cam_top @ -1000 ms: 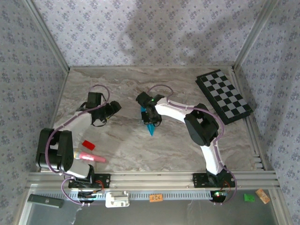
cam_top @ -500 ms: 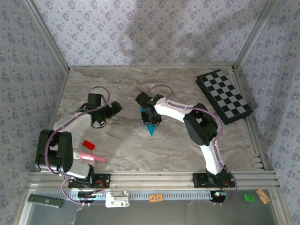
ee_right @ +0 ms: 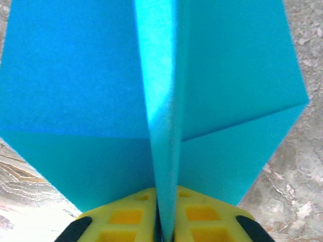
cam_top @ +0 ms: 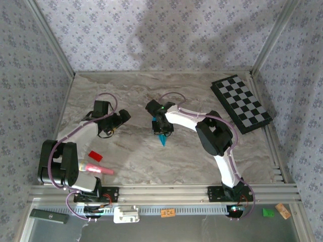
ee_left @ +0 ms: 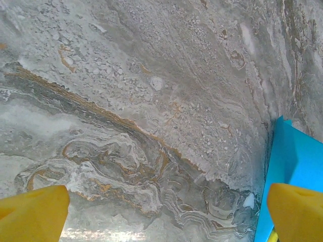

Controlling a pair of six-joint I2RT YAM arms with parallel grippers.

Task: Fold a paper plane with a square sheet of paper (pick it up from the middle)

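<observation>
The paper plane (cam_top: 162, 139) is a narrow cyan-blue dart pointing toward the near edge, at mid-table. My right gripper (cam_top: 161, 129) is shut on its central fold. In the right wrist view the plane (ee_right: 91, 75) spreads its two wings either side of an upright keel, pinched between the yellow fingers (ee_right: 126, 222) of the right gripper (ee_right: 164, 224). My left gripper (cam_top: 119, 123) stands open to the left of the plane, apart from it. In the left wrist view the yellow fingertips (ee_left: 33, 214) of the left gripper (ee_left: 166, 217) stand wide over bare marble, with the plane's edge (ee_left: 292, 161) beside the right one.
A black-and-white checkered board (cam_top: 241, 104) lies at the far right. A small red block (cam_top: 95, 156) and a pink stick (cam_top: 97, 169) lie near the left arm's base. Patterned walls close in the table on three sides.
My left gripper has opened wider and shifted slightly. The right gripper still holds the plane in the same place.
</observation>
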